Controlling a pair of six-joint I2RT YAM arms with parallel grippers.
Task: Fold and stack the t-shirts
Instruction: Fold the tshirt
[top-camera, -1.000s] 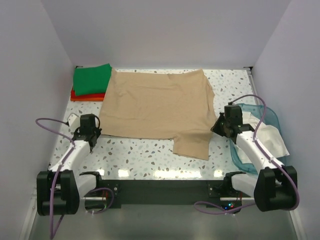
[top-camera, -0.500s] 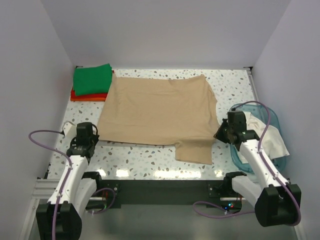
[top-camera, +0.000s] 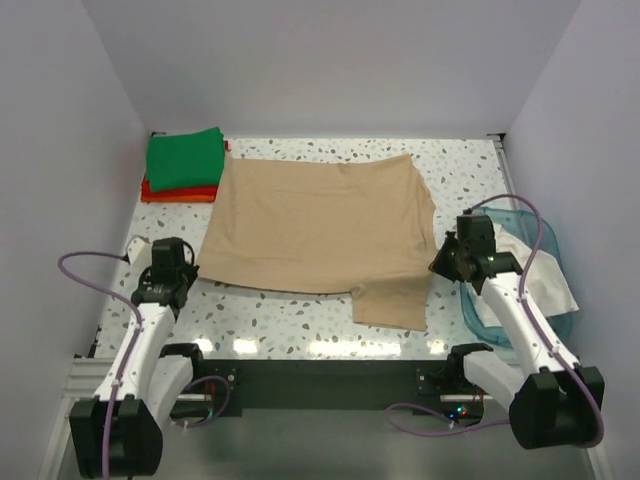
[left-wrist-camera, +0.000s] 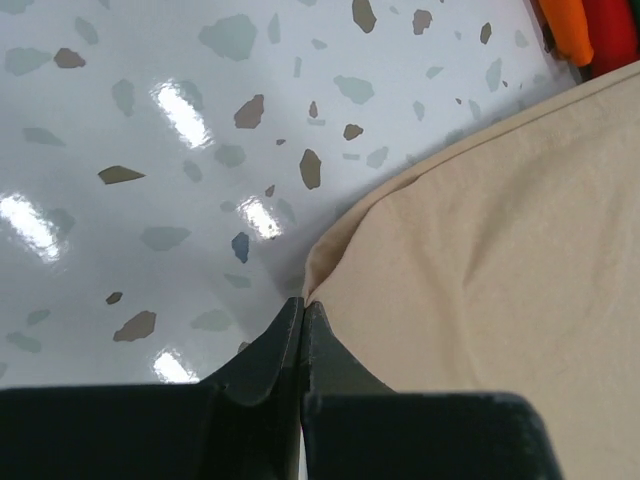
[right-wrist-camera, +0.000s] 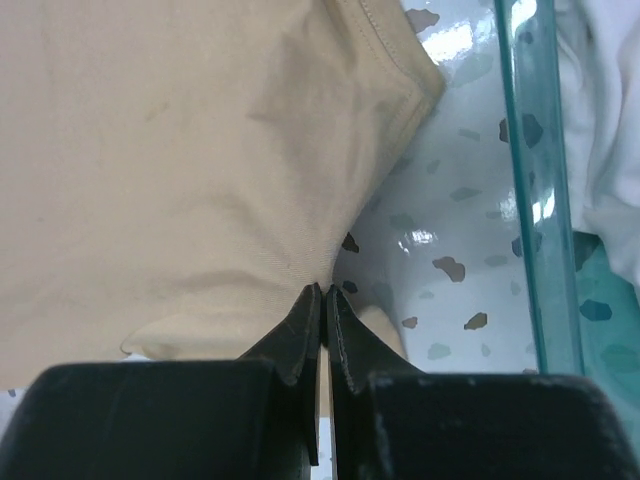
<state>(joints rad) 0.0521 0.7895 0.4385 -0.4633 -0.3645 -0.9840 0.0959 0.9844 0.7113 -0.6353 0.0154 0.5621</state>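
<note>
Here, left gripper (left-wrist-camera: 303, 305) pinches tan shirt (top-camera: 320, 225) by its near-left corner; right gripper (right-wrist-camera: 324, 292) pinches its right edge.

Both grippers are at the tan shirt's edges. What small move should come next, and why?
Probably raise both grippers together a little. The left gripper and right gripper are each shut on an edge of the tan shirt, which lies spread flat, so lifting would start a fold.

Left fingers (left-wrist-camera: 268, 362) and right fingers (right-wrist-camera: 296, 338), both low, each pinch the tan t-shirt (top-camera: 320, 220).
</note>
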